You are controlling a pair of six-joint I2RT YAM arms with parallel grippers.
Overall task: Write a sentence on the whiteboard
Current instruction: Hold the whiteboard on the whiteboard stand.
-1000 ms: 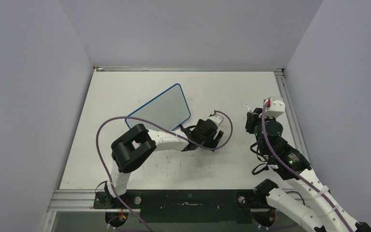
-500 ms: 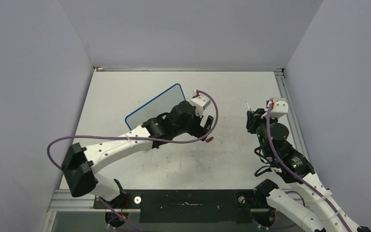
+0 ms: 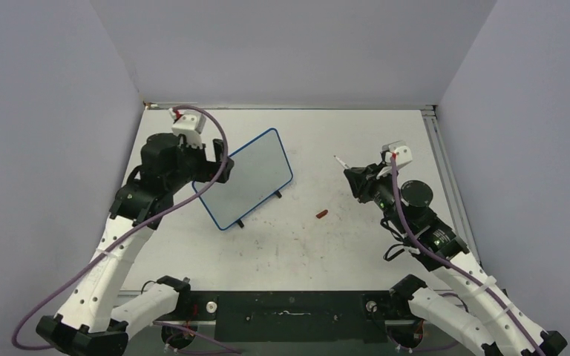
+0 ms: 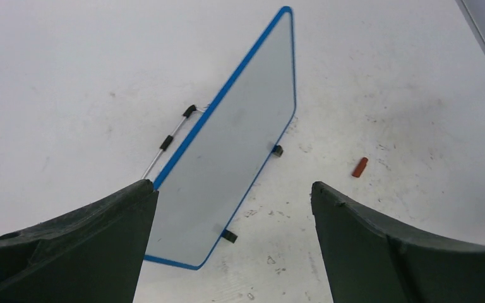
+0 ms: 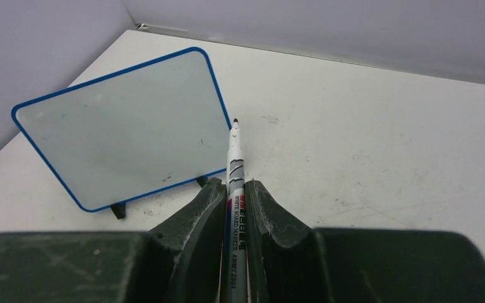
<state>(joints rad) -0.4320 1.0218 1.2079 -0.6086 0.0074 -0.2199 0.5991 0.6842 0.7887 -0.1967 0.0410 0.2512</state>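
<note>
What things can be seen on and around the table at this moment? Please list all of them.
small rectangular whiteboard with a thin blue frame: one, white and blue, propped tilted on black feet, left of table centre; no writing visible.
small red cylindrical cap: one, red, lying on the table right of the board, apart from it.
white-barrelled whiteboard marker: one, white with dark tip, uncapped, pointing toward the board.
flat white table: one, white with faint red marks.
left gripper: one, dark, jaws open and empty, facing the board.
right gripper: one, dark, jaws shut on the marker.
</note>
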